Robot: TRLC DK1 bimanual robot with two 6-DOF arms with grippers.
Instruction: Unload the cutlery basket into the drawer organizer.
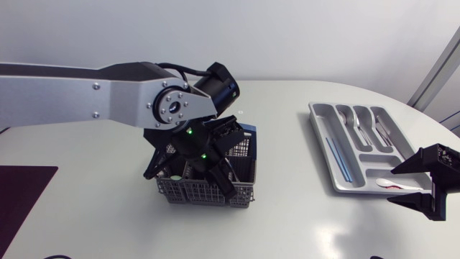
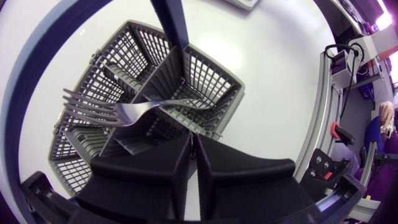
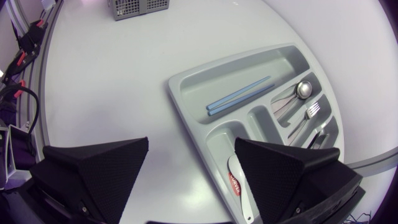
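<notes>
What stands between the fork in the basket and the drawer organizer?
Nothing visible. Bare table lies between the basket, with its fork, and the organizer. The right end effector, open, is at the organizer's side away from the basket.

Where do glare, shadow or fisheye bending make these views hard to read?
Head view: even light, soft shadow under the grey mesh cutlery basket, which the silver-grey left arm largely covers. Left wrist view: the white table glares beyond the basket; the silver fork catches highlights. Right wrist view: the grey plastic drawer organizer looks bowed; the open black right gripper partly hides its near end.
</notes>
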